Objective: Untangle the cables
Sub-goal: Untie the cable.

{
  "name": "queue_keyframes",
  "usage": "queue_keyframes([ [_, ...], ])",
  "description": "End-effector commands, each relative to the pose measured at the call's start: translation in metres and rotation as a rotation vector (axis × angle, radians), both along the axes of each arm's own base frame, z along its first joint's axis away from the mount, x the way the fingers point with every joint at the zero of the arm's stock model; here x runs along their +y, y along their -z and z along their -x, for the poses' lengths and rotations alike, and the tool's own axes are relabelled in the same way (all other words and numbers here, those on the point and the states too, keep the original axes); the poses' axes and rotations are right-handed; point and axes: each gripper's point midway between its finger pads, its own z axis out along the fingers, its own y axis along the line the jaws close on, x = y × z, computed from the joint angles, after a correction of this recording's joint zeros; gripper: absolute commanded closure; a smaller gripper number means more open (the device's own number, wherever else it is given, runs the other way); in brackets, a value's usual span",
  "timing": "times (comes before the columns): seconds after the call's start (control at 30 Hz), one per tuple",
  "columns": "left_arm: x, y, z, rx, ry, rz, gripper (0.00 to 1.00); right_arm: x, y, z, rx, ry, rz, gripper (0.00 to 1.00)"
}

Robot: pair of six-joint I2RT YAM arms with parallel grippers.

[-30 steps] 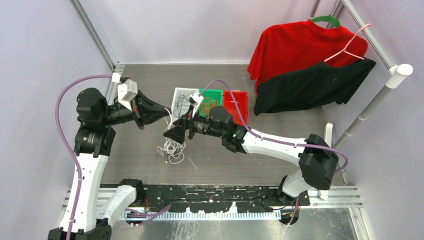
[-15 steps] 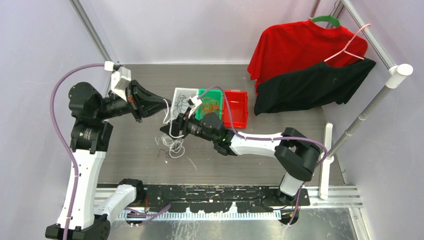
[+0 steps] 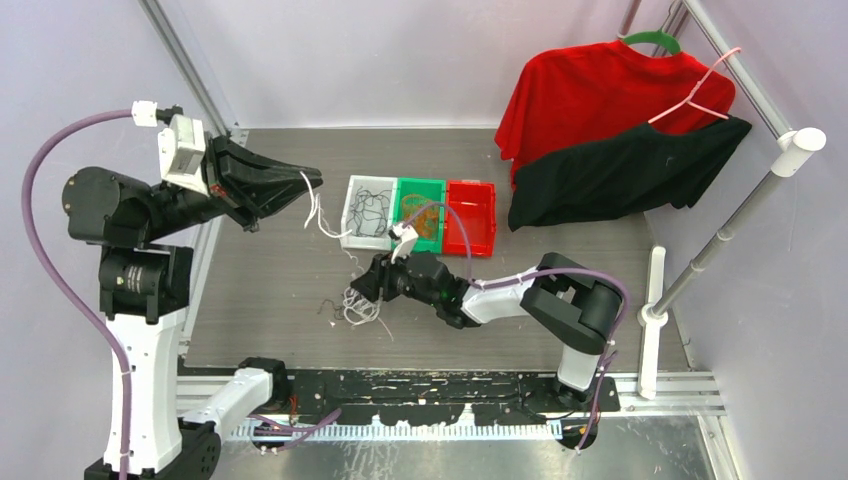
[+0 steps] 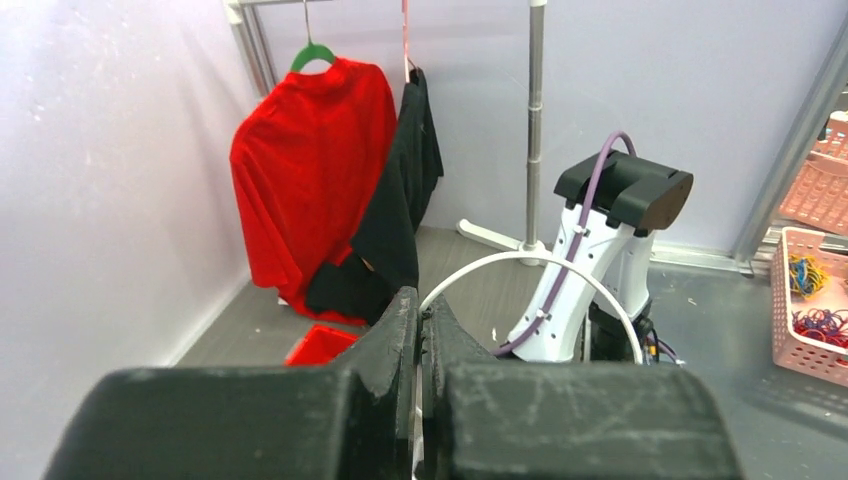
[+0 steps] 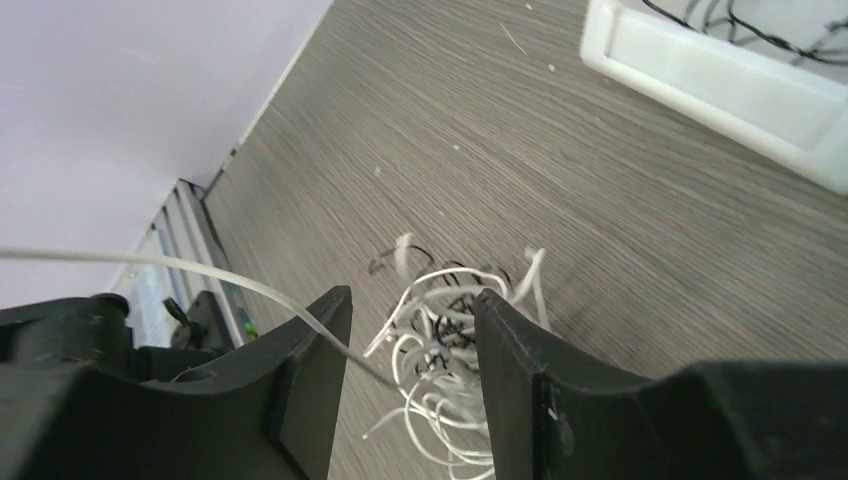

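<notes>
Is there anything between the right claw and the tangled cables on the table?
Nothing visible. The open right claw hangs directly over the tangled cables. One white cable passes between its fingers, up toward the shut left claw, and does not block it.

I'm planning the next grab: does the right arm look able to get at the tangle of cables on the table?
Probably yes. The right claw hangs open just above the tangle, with nothing between them; the white tray sits off to the side.
</notes>
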Motion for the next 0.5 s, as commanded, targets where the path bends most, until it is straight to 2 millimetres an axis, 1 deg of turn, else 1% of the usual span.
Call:
queue_keyframes([
  [0.0,0.003,-0.027,0.003,-0.103,-0.036,0.029,1.0,-0.011,0.001,-0.006,-0.03,0.06,-0.002,0.47],
  [0.07,0.004,-0.035,0.003,-0.144,-0.053,0.032,1.0,-0.018,0.013,-0.003,-0.019,0.063,0.024,0.47],
  [0.17,0.009,-0.059,0.003,-0.236,-0.106,0.055,1.0,-0.028,0.026,-0.001,-0.009,0.082,0.043,0.43],
  [0.3,0.014,-0.091,0.005,-0.347,-0.156,0.077,1.0,-0.037,0.033,0.002,-0.008,0.092,0.053,0.39],
  [0.47,0.021,-0.122,0.006,-0.449,-0.218,0.111,1.0,-0.041,0.038,0.004,-0.001,0.093,0.067,0.37],
])
